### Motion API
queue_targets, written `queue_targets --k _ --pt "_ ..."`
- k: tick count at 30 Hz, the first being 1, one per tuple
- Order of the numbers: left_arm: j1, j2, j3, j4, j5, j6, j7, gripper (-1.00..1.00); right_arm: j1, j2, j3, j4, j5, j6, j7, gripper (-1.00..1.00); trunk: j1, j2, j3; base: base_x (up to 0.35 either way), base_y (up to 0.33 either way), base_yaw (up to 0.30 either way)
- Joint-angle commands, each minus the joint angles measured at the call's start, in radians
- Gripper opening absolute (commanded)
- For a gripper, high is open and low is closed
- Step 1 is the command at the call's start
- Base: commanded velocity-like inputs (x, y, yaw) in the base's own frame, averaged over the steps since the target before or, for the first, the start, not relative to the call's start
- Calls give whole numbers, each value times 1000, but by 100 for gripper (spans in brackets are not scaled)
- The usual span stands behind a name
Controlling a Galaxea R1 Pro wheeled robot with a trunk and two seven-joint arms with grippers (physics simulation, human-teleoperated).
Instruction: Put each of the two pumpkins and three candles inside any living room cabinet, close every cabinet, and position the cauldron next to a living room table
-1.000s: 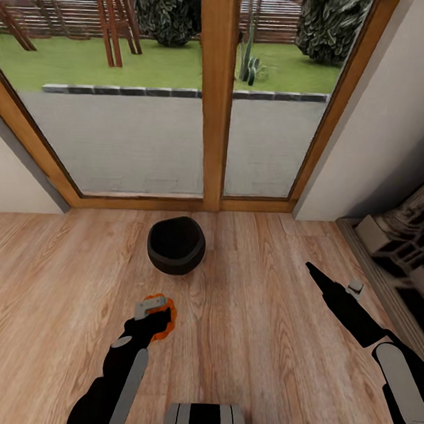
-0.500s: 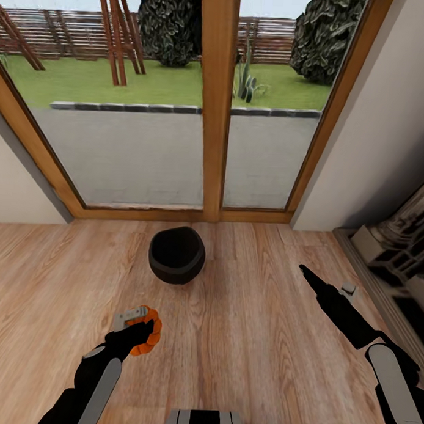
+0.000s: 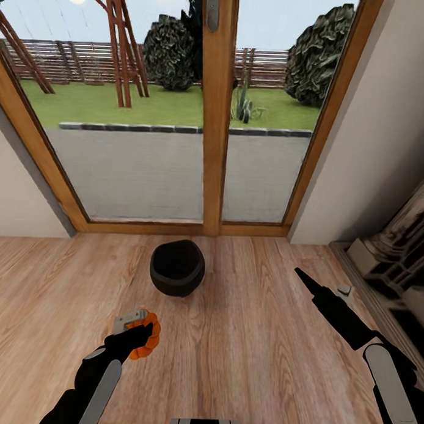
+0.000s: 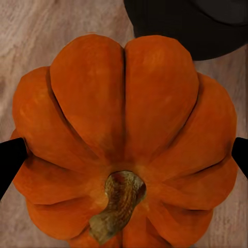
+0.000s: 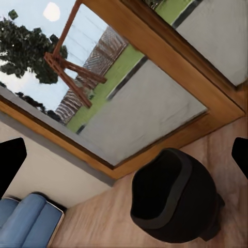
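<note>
In the head view one black cauldron [image 3: 177, 267] sits on the wooden floor [image 3: 250, 348] just in front of the glass door [image 3: 215, 114], mouth upward; one orange pumpkin [image 3: 144, 337] is clasped in the left gripper [image 3: 136, 329], nearer the robot than the cauldron and apart from it; whether the pumpkin is off the boards cannot be told; the right gripper [image 3: 307, 282] points forward over bare boards to the cauldron's right, holding nothing, and whether its fingers are parted cannot be told here; a pale stone fireplace [image 3: 394, 255] stands at the right edge.

In the left wrist view the single pumpkin [image 4: 124, 144] is seen from its stem end, ribs fanning out; two dark fingertips [image 4: 10, 163] press on it from opposite sides; the cauldron's [image 4: 191, 26] black rim lies just beyond it over the floor [image 4: 31, 36].

In the right wrist view the two fingertips [image 5: 10, 163] sit wide apart with nothing between them; beyond them are one cauldron [image 5: 173, 196], the door frame [image 5: 170, 57], and a blue cushion [image 5: 28, 222] by the wall.
</note>
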Motion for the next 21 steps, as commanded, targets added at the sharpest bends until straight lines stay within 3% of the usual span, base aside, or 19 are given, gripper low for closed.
queue_targets --k 1,8,11,14,18,19,21 --pt "0 1 0 -1 11 3 10 -100 -1 3 -1 0 -2 7 0 100 -1 0 4 0 0 0" --pt "0 10 1 29 10 4 10 -100 -1 9 -4 -5 11 4 -5 100 -4 2 31 0 0 0" --pt "0 11 1 33 9 4 10 -100 -1 10 -3 -6 16 5 -54 100 -5 2 43 0 0 0" --pt "0 11 1 35 9 4 10 -100 -1 11 1 -6 17 4 -166 100 -6 3 55 0 0 0" --pt "0 11 0 35 8 4 10 -100 -2 12 10 -8 14 4 -391 100 -8 4 70 0 0 0" --pt "0 11 1 35 8 4 10 -100 -3 13 14 -8 14 3 -421 100 -9 4 74 0 0 0" --pt "0 11 0 35 8 4 10 -100 -6 14 47 -7 22 3 -540 100 -10 5 82 0 0 0"
